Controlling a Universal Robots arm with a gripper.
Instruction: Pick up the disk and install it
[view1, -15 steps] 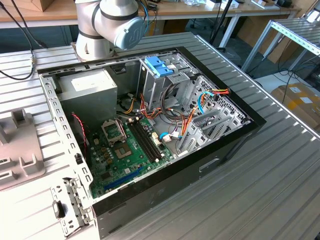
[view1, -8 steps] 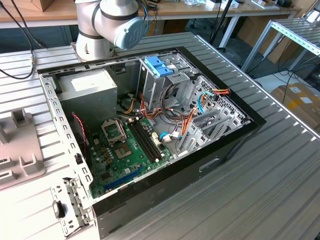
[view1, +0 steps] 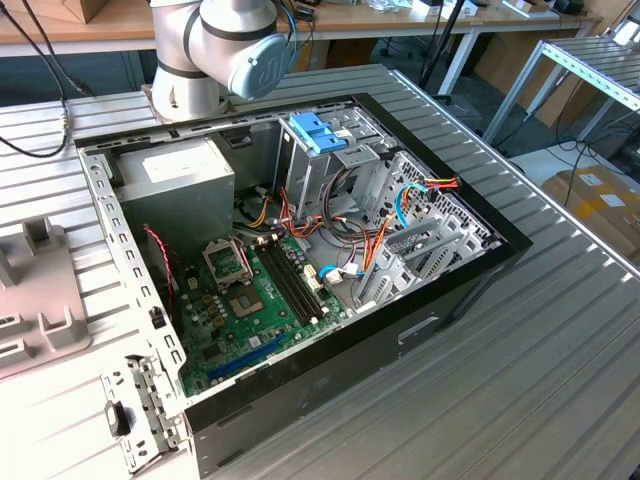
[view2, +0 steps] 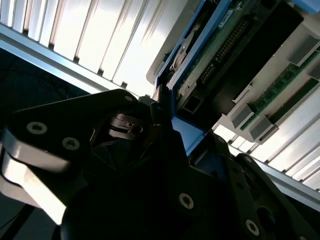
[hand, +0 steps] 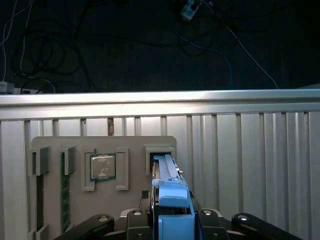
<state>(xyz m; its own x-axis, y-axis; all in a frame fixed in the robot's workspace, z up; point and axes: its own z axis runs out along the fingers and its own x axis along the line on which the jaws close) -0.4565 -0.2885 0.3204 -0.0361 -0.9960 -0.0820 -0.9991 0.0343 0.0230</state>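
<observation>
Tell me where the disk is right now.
In the first wrist view the disk stands on edge in a slot of the grey tray, beside the processor chip, its blue end in the gripper.

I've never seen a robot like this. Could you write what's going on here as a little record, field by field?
robot's hand: the gripper looks shut on the disk, at its blue carrier
disk's place: on edge, its far end at a slot of the grey holder tray
also in the tray: a processor chip, lying flat
on the table: the computer case, open, with motherboard and power supply exposed
progress: disk not yet in the case
</observation>
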